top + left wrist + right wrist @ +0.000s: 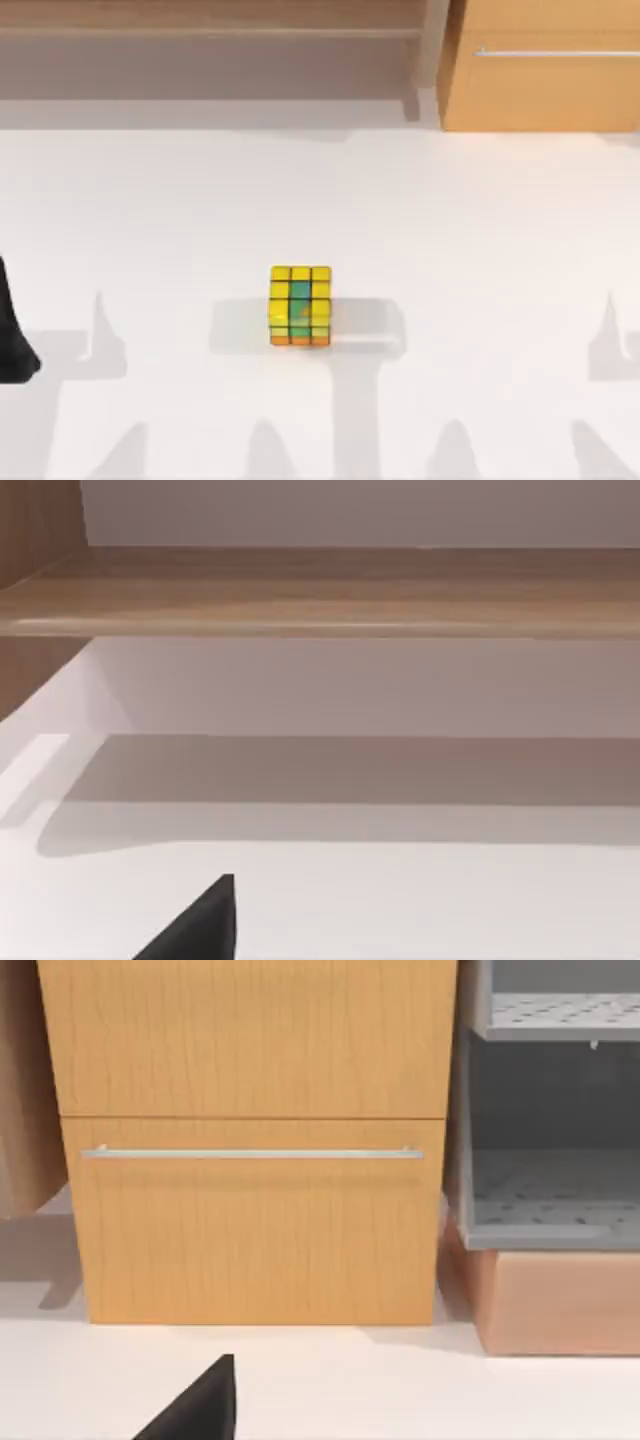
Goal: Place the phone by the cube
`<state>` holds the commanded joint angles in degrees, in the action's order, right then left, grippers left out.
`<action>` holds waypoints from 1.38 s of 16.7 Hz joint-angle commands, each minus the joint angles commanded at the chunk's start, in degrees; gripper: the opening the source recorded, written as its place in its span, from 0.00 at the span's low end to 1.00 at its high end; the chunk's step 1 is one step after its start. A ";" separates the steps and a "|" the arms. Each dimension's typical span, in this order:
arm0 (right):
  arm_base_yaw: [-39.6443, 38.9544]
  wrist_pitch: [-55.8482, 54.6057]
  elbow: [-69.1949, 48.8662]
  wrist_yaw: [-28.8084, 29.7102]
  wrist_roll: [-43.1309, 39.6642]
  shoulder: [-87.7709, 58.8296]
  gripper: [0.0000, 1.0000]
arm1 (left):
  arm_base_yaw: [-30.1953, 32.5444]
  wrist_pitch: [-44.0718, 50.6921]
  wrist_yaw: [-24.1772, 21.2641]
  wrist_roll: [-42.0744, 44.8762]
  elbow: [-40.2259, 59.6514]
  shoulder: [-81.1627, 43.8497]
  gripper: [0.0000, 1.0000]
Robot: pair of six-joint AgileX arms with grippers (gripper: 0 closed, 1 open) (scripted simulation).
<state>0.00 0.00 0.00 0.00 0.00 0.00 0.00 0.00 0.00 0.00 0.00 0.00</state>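
The cube point(300, 305), mostly yellow with green and orange squares, stands near the table's middle. A pale shadow with rounded corners lies across the same spot and shows on both sides of the cube; I cannot make out the phone. The shadow's middle is hidden by the cube. My left arm point(12, 335) is a dark shape at the table's left edge, far from the cube. A dark part of my left gripper point(200, 930) shows in the left wrist view, and of my right gripper point(200, 1410) in the right wrist view.
A wooden shelf point(210, 45) runs along the back left. A wooden drawer cabinet point(545, 70) with a metal handle point(250, 1153) stands at the back right, beside a grey rack point(550, 1190) on a wooden box. Grey arm shadows cross the white table point(320, 200).
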 joint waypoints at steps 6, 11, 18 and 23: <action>2.81 4.43 -4.23 -0.08 -5.27 -6.23 1.00 | 0.00 0.00 0.00 0.00 0.00 0.00 1.00; 10.19 16.28 -15.77 -0.51 -19.63 -27.48 1.00 | 0.00 0.00 0.00 0.00 0.00 0.00 1.00; 22.02 35.78 -33.94 -1.21 -42.79 -66.15 1.00 | 0.00 0.00 0.00 0.00 0.00 0.00 1.00; 28.08 45.31 -43.61 -1.46 -54.65 -83.36 1.00 | 0.00 0.00 0.00 0.00 0.00 0.00 1.00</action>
<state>28.08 45.31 -43.61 -1.46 -54.65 -83.36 0.00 0.00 0.00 0.00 0.00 0.00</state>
